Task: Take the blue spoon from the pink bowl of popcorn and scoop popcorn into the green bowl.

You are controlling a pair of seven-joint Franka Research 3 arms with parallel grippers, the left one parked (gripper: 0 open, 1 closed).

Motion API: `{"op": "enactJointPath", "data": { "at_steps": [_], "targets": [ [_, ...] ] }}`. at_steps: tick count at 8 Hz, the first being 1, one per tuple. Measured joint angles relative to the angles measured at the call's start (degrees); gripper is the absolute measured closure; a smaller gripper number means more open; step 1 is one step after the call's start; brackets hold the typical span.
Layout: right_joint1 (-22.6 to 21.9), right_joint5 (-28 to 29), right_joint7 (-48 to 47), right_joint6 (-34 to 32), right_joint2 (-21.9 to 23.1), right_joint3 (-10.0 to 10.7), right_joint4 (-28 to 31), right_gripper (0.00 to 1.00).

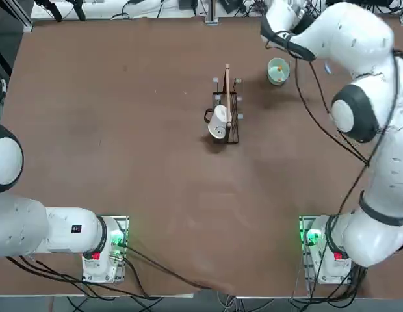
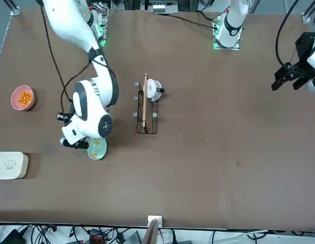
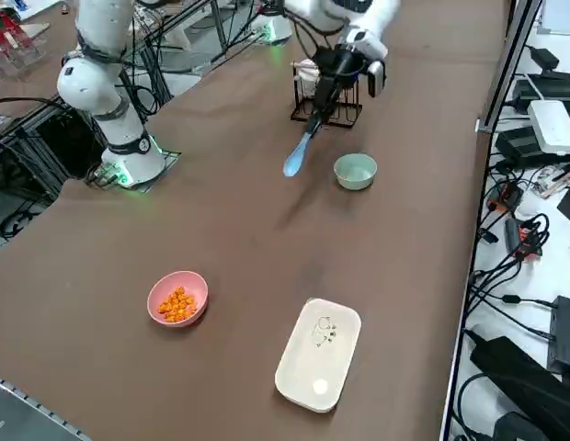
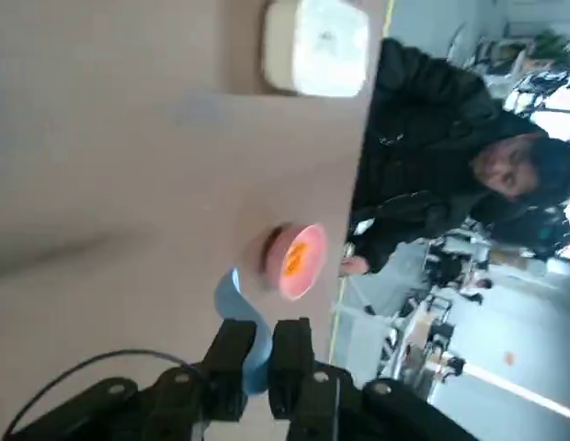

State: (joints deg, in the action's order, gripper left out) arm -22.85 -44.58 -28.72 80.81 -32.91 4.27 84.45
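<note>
brown matte table point(image 3: 221, 239); right gripper point(image 4: 258, 349) clamps the thin blue spoon point(image 3: 295, 161), handle mostly hidden between fingers.

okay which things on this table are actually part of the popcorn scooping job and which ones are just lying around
Part of the job:
- blue spoon, held in the shut right gripper beside the green bowl
- green bowl
- pink bowl
- popcorn in the pink bowl

Lying about:
- wire rack holding a white mug
- white rounded box
</note>
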Motion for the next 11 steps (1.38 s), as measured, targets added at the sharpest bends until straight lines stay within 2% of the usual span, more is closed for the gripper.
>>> {"op": "enactJointPath", "data": {
  "at_steps": [2,3,4,5,7,9,11],
  "targets": [
    [8.0,-4.1,0.3,10.0,12.2,0.3,16.7,0.87],
    [11.2,-4.9,0.3,12.3,15.6,0.3,21.2,0.87],
    [13.7,-5.6,0.3,13.9,17.1,0.3,23.5,0.87],
    [15.7,-7.7,0.3,15.1,17.3,0.3,25.2,0.87],
    [21.1,-15.7,-1.4,20.6,16.7,0.3,30.9,0.87],
    [25.5,-17.5,-5.5,24.8,15.6,0.3,34.7,0.87],
    [26.8,-18.1,-8.0,27.9,14.9,0.3,37.4,0.87]
  ]
}}
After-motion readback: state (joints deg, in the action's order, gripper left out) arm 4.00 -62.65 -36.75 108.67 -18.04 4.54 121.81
